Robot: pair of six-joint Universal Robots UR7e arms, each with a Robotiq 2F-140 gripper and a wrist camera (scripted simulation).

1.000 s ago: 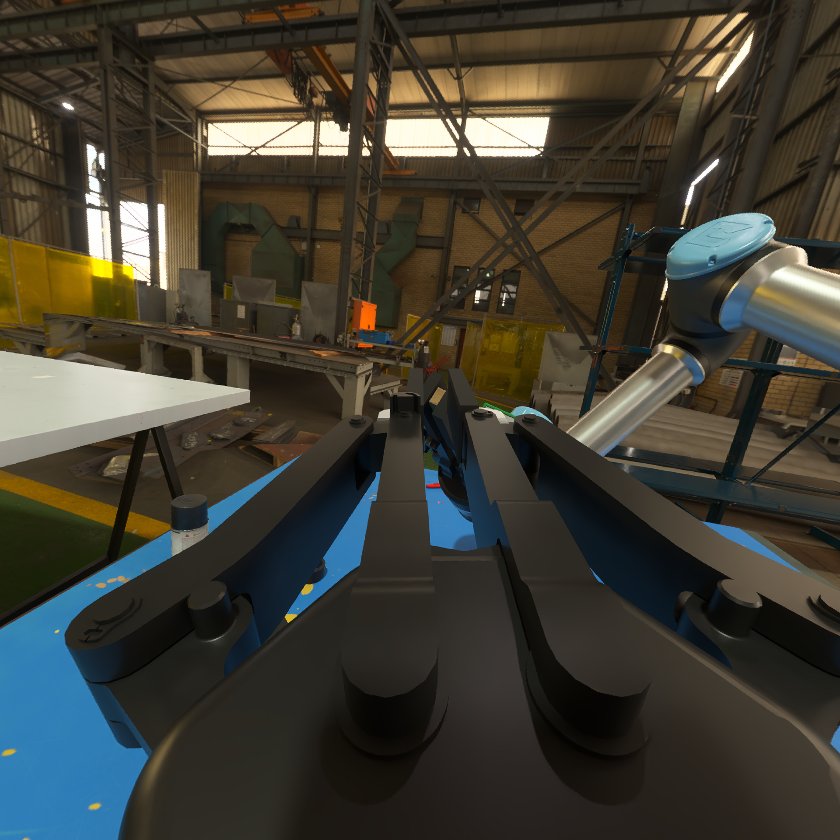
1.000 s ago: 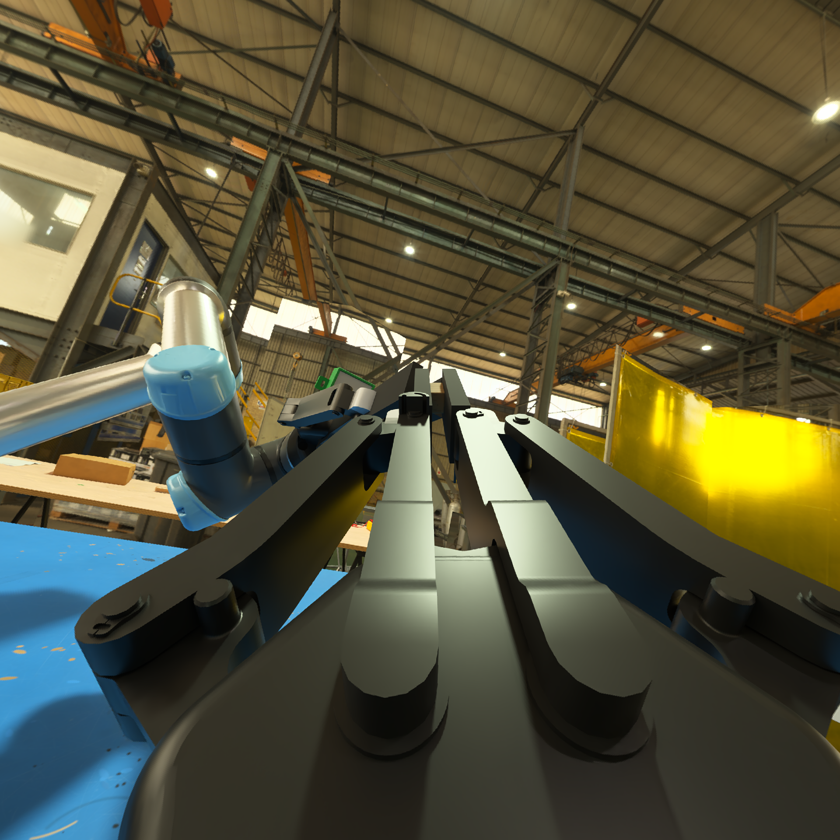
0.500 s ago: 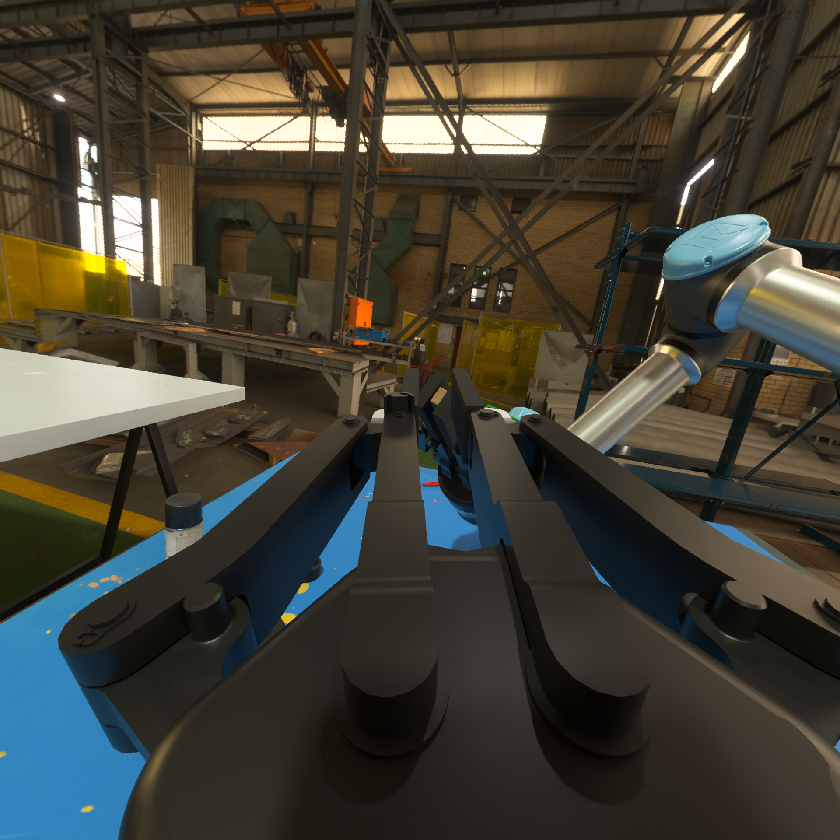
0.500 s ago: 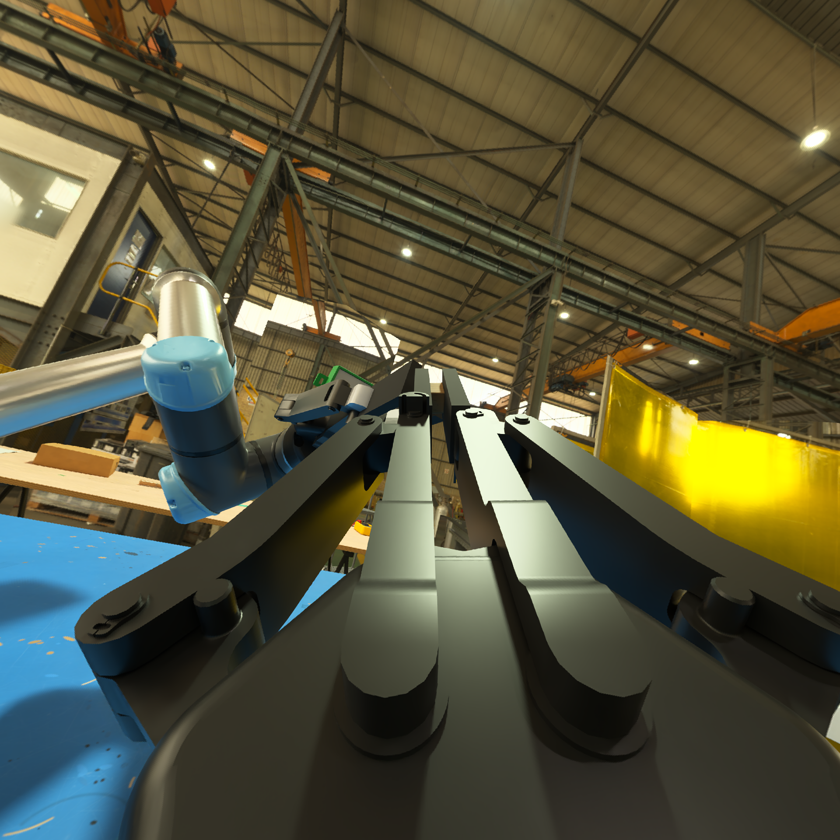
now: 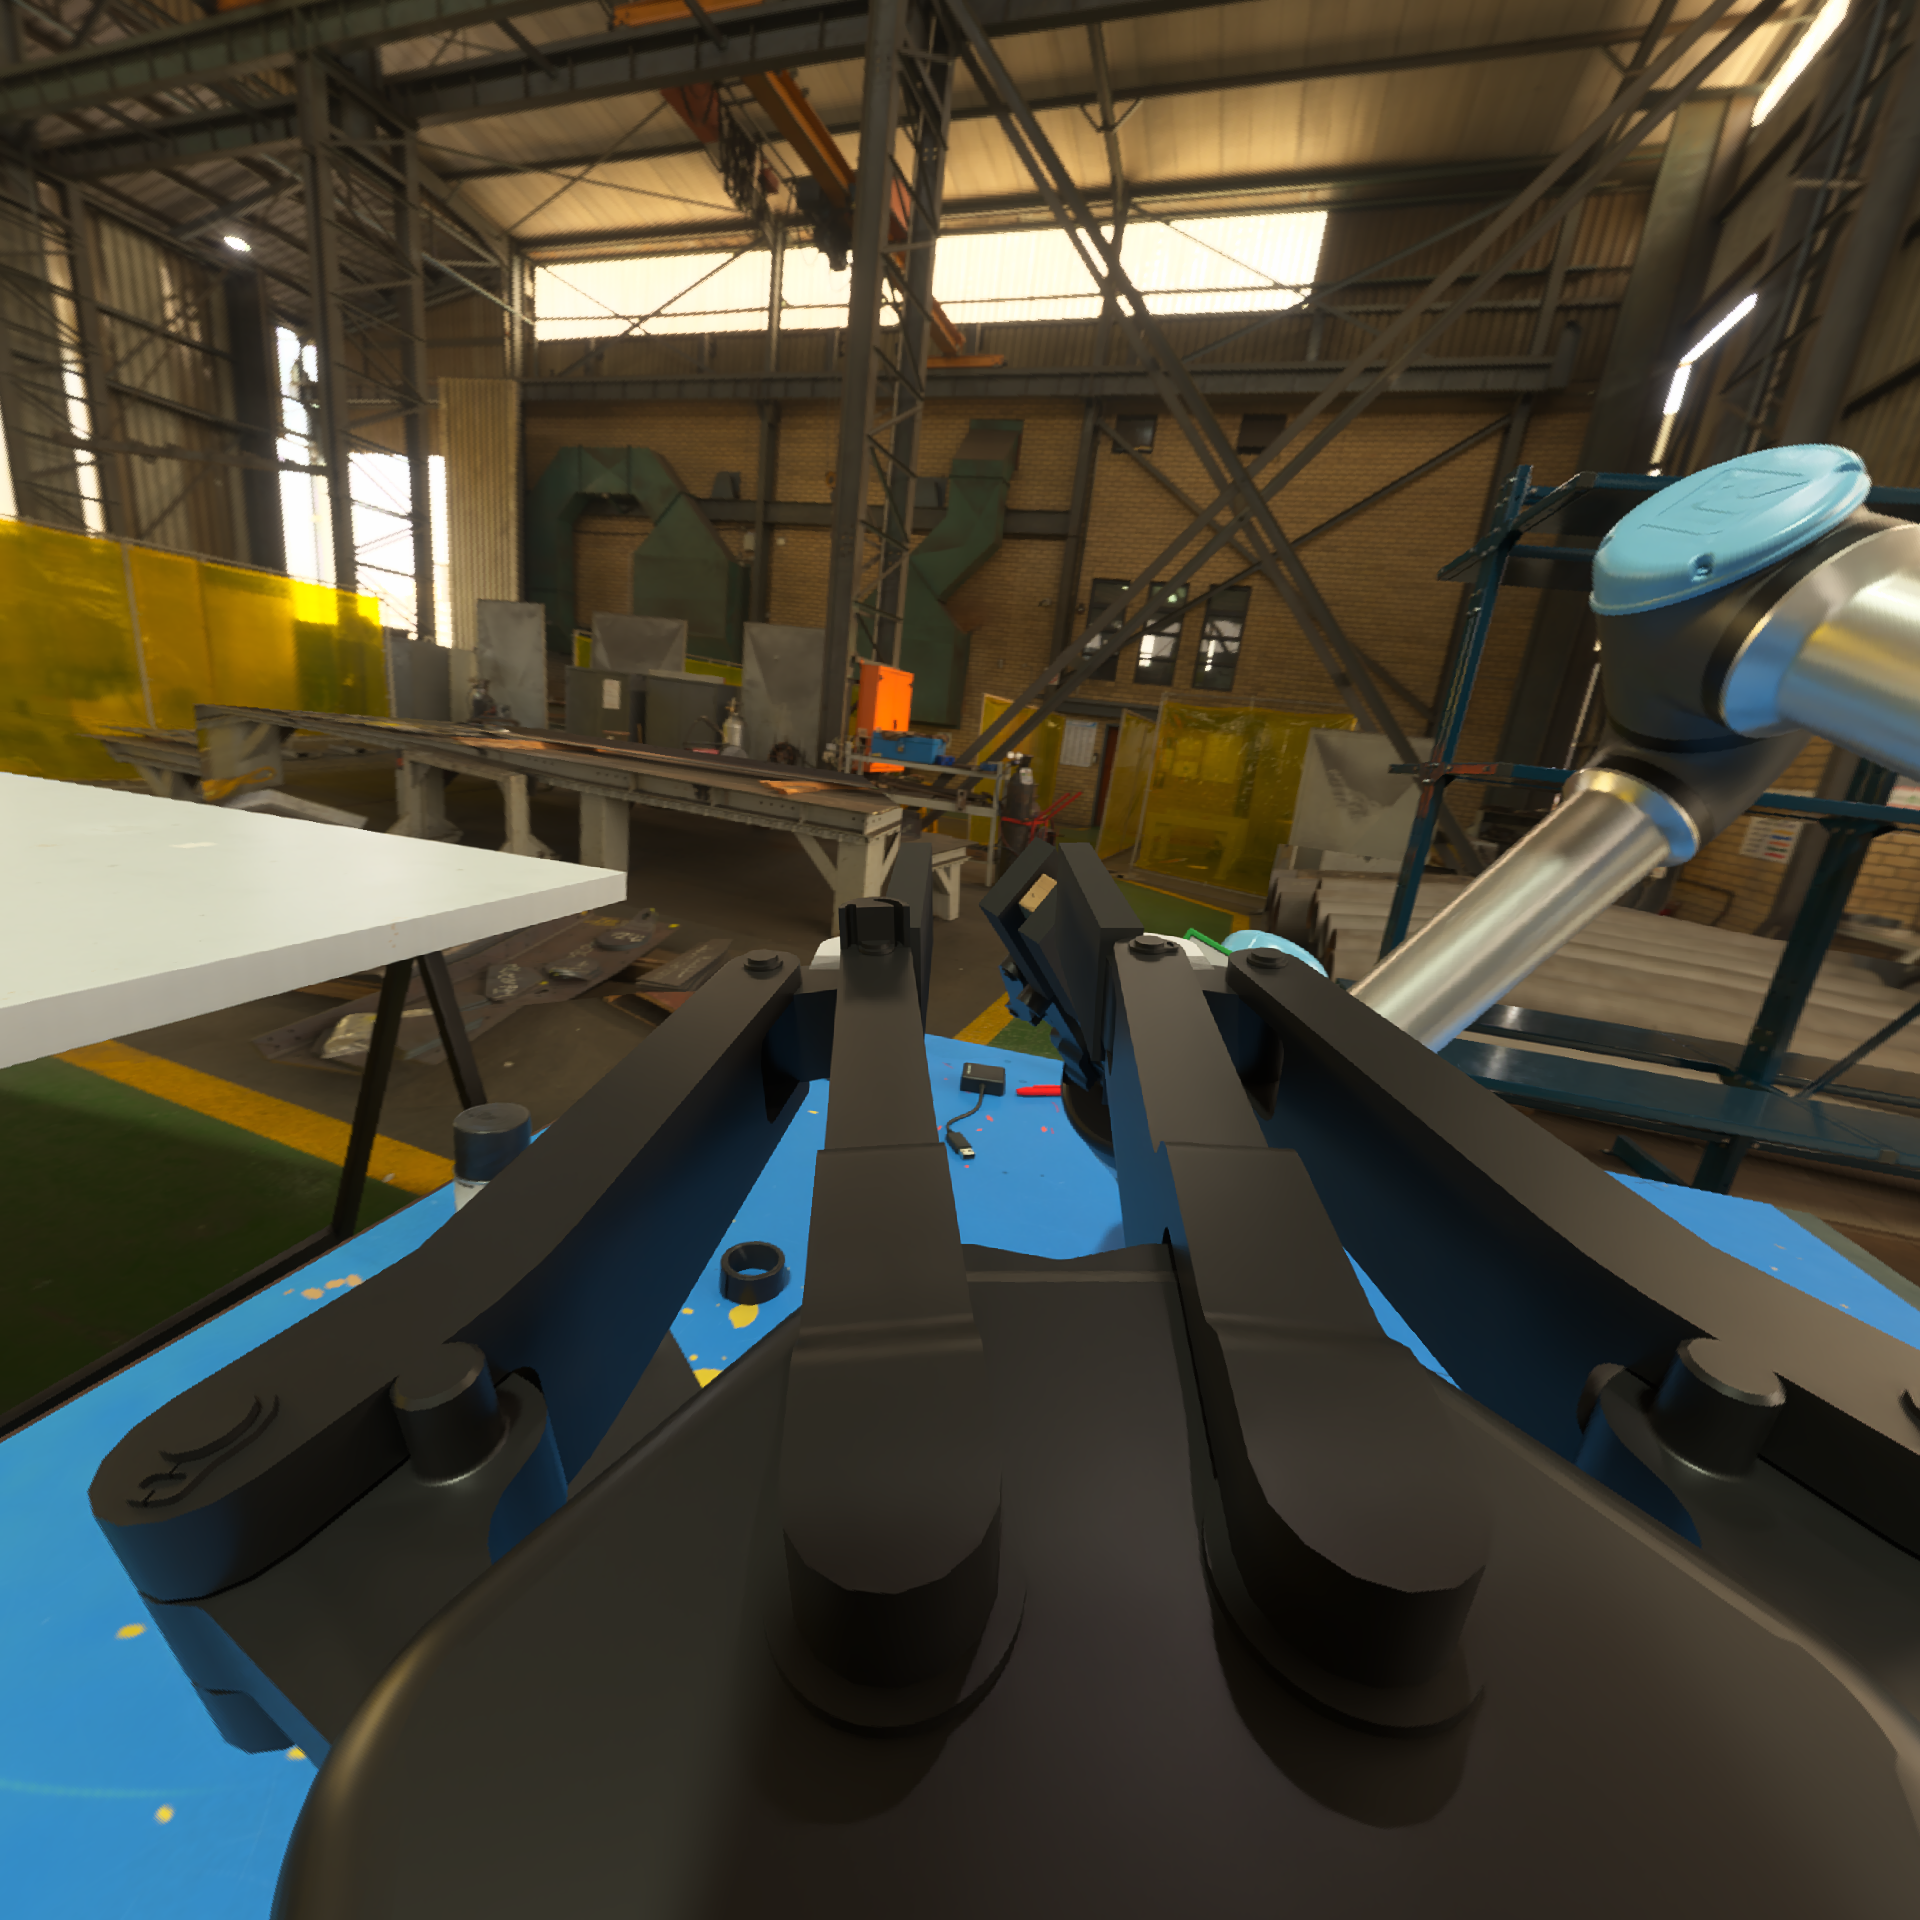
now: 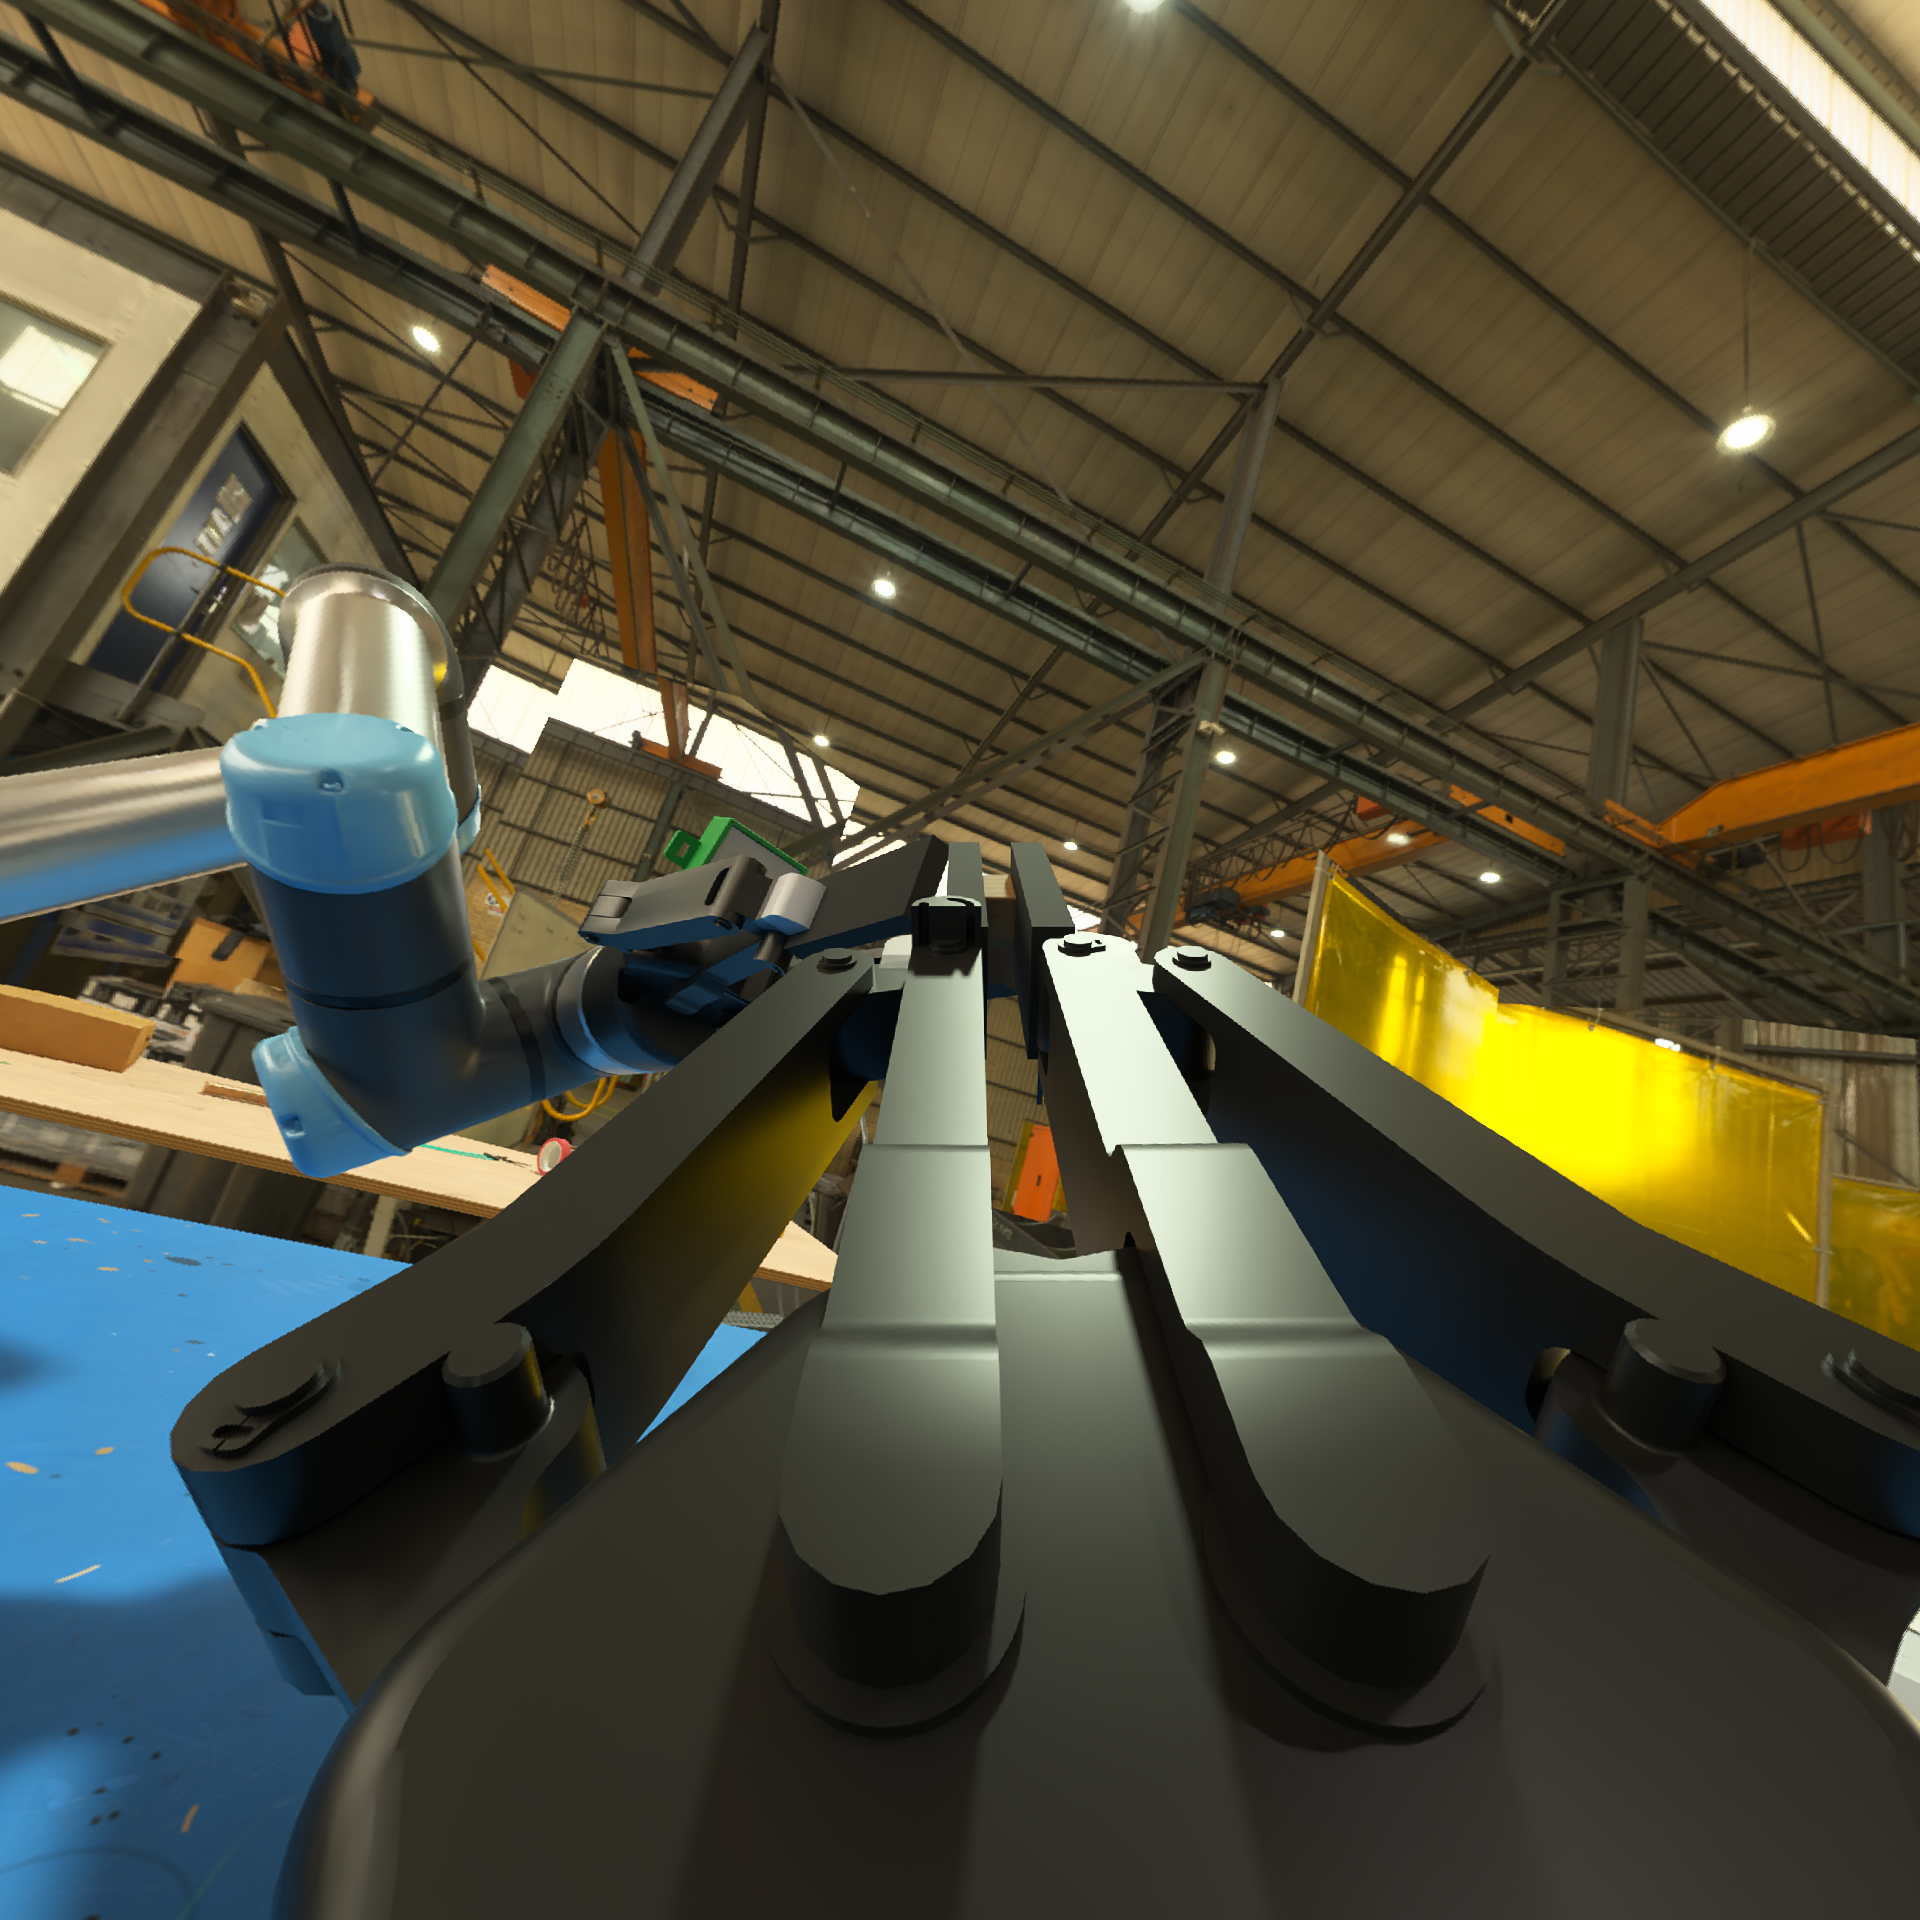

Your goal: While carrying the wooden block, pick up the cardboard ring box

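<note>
My right gripper [image 6: 995, 878] is shut on a small tan wooden block [image 6: 997, 885], held up off the blue table [image 6: 125, 1351] and pointing at the ceiling. In the left wrist view that gripper [image 5: 1060, 977] and the block [image 5: 1039, 891] show straight ahead, between my left fingers. My left gripper [image 5: 1008, 935] is open and empty above the blue table [image 5: 1039, 1184]. It also shows in the right wrist view [image 6: 717, 904], at the end of its arm. No cardboard ring box is in either view.
On the blue table lie a black ring [image 5: 753, 1270], a black adapter with a cable [image 5: 982, 1081], a small red item [image 5: 1039, 1091] and a dark-capped bottle [image 5: 488, 1138]. A white table [image 5: 260, 894] stands to the left. The right arm's elbow [image 5: 1725, 603] is at the right.
My left gripper's fingers have spread apart, so the table items show between them. The right wrist view has tilted further up towards the ceiling, with the block still gripped.
</note>
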